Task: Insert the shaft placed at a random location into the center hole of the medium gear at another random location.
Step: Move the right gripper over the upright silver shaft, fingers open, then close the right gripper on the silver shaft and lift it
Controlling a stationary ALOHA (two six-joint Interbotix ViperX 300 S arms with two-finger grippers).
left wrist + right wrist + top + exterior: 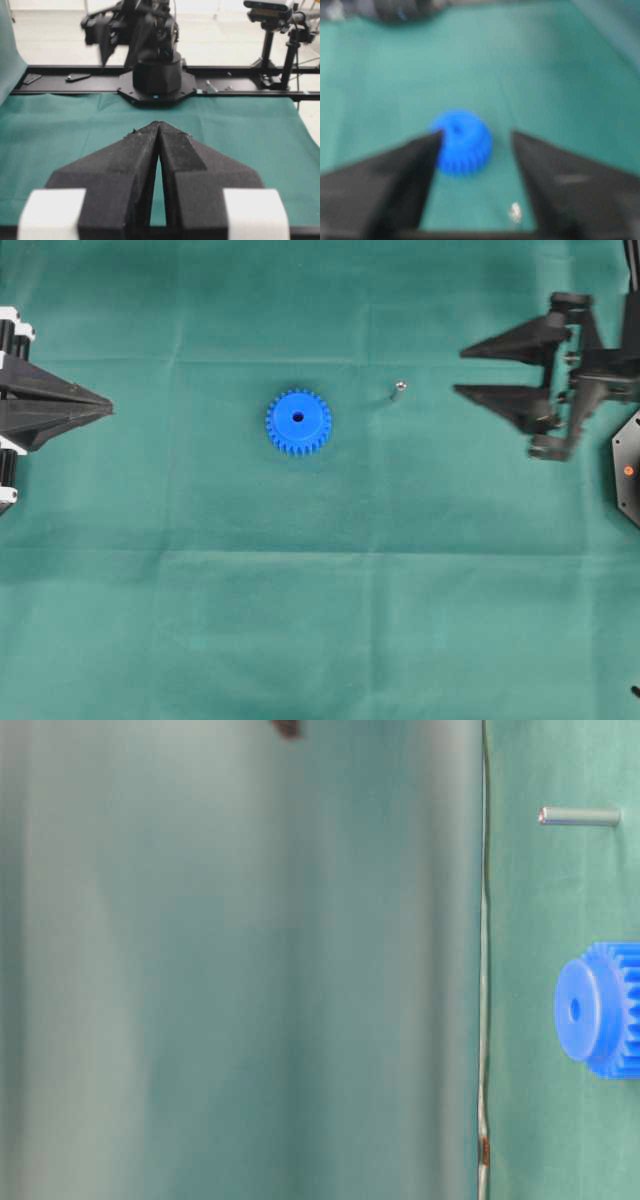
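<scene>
Table (320, 640): green cloth carries both parts, so you work over its middle.
Right gripper (458, 371): near the right edge, fingers wide apart and empty, lined up toward the pin, probably for a pick.
Left gripper (108, 408): at the left edge, fingers together, holding nothing.
Gear (298, 421): flat near the table's center, hole (297, 417) facing up to take the pin.
Pin (396, 391): standing upright between the gear and your right fingers, touching neither.

Surface (300, 620): green cloth, matt, with faint fold creases. Medium gear (298, 422): bright blue plastic, smooth, slight sheen on the hub. Shaft (579, 816): silvery-grey metal, polished and reflective. My jaws on both arms: black, matt, rough-grained; the left ones carry white smooth blocks.
</scene>
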